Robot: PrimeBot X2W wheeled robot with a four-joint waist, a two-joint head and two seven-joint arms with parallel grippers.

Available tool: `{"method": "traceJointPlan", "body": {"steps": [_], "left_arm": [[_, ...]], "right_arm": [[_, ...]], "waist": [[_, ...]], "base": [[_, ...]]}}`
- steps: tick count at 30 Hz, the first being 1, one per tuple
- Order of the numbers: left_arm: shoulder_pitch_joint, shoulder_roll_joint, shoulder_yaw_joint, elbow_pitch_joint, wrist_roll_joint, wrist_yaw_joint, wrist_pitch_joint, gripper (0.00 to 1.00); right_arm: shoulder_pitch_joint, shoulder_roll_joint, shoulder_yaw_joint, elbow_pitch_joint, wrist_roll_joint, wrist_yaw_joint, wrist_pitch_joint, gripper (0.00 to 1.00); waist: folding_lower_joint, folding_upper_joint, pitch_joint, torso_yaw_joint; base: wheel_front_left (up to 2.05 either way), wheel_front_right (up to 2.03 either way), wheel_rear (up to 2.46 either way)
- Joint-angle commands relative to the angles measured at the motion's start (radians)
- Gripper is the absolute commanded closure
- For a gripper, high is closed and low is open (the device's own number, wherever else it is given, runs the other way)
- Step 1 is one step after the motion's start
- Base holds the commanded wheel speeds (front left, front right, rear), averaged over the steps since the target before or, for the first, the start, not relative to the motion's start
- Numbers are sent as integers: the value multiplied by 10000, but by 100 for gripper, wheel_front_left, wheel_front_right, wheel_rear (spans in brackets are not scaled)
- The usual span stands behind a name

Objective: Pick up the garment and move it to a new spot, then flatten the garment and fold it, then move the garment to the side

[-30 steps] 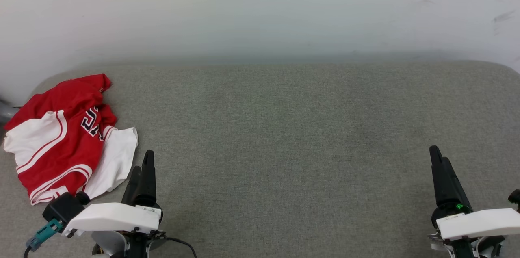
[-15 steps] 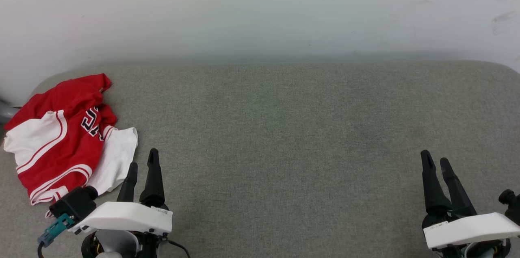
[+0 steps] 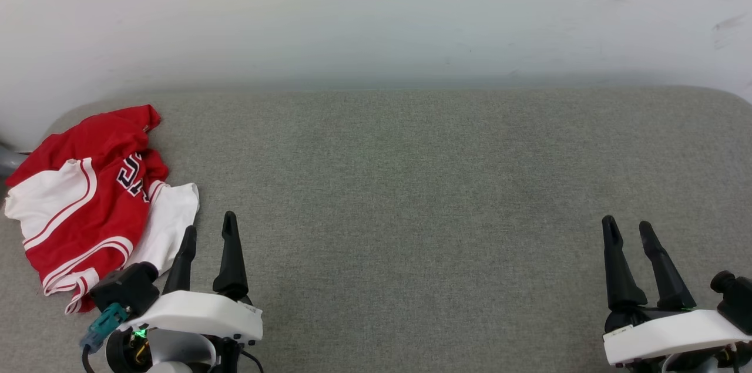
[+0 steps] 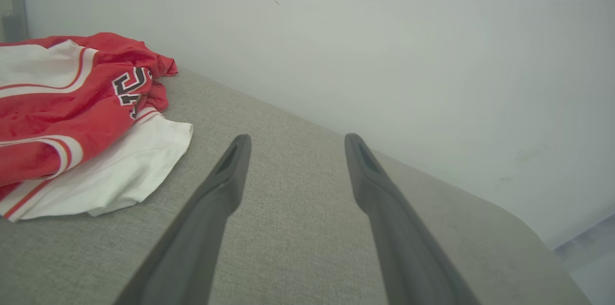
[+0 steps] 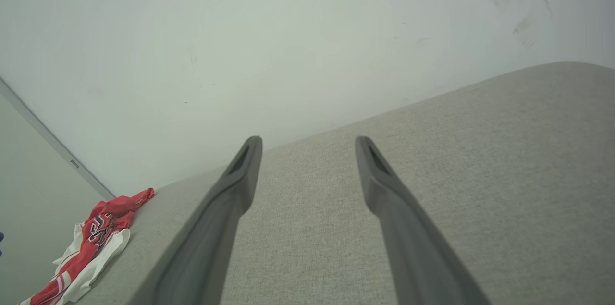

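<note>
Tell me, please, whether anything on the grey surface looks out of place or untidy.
The garment lies crumpled in a heap at the left end of the grey surface, its lettering half hidden. Nothing looks spilled or damaged.

garment (image 3: 82,208): soft thin cloth | desk (image 3: 411,197): coarse woven fabric, matt | gripper fingers (image 4: 223,189): dark matt plastic | wall (image 3: 376,14): smooth, matt

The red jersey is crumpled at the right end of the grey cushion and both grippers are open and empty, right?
No, the jersey is crumpled at the left end of the cushion, as the head view shows. The left gripper and right gripper are open and empty.
</note>
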Motion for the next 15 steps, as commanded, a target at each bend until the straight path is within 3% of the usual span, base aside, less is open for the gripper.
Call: {"method": "traceJointPlan", "body": {"steps": [1,15], "left_arm": [[32,91,-83,-181,347,83,-118,0],[145,352,-628,-415,1762,522,-470,0]], "right_arm": [[56,-1,42,-196,-388,0,-129,0],[243,1,124,-393,-1931,0,-486,0]], "waist": [[0,-1,0,2],[0,-1,-5,28]], "base": [[0,0,0],[0,0,0]]}}
